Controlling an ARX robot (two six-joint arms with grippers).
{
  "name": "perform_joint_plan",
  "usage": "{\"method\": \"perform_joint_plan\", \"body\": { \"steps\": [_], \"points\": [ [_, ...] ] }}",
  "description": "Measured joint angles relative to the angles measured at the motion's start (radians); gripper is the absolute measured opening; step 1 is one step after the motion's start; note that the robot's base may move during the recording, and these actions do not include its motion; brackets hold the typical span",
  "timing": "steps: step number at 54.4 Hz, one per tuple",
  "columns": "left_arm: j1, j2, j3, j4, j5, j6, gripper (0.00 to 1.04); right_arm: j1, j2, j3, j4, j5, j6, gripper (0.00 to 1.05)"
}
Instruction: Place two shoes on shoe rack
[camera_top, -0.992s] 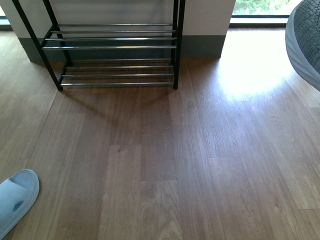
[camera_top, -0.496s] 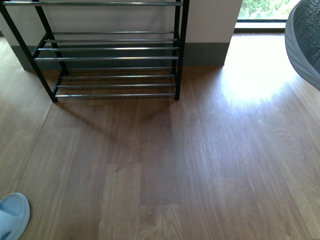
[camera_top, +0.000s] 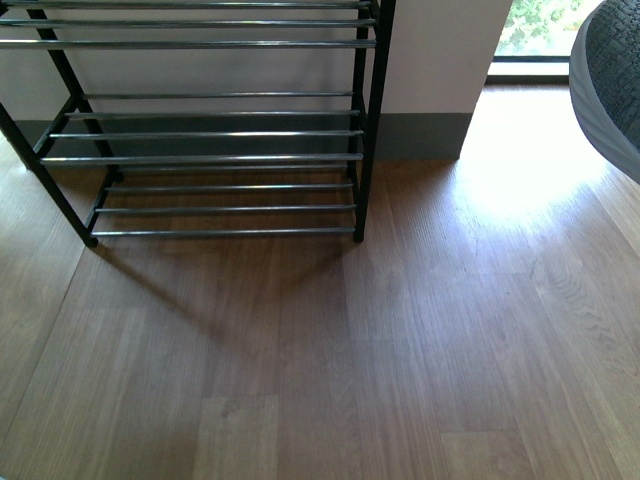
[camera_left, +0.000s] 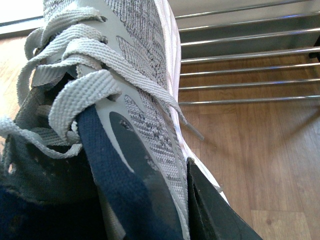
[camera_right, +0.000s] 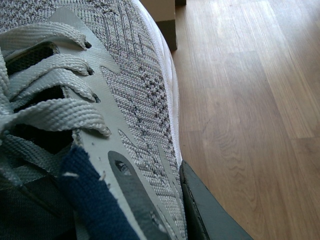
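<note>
Filling the left wrist view, a grey sneaker is clamped by the left gripper. One dark finger is pressed flat against the shoe's outer side by the white sole, and the opposing finger is hidden behind the navy collar. A second grey sneaker is clamped in the same manner by the right gripper, with one dark finger laid against its side and the other concealed. In the front view only this second sneaker is seen, cut off at the upper right edge of the frame and raised clear of the floor.

A brown wood-plank floor is shown across the lower frame, brightly lit at the upper right below a window. A pale wall with a grey skirting is seen behind.

The shoe rack is placed at the upper left of the front view, against the wall. Its black frame and chrome rods are seen in tiers, and no shoe is carried on the visible tiers. A shadow is cast on the floor before it.
</note>
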Motion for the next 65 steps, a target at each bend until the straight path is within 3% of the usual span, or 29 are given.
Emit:
{"method": "perform_joint_plan", "body": {
  "steps": [65],
  "points": [
    [0.000, 0.000, 0.000, 0.000, 0.000, 0.000, 0.02, 0.000, 0.000, 0.000, 0.000, 0.000, 0.000, 0.02]
  ]
}}
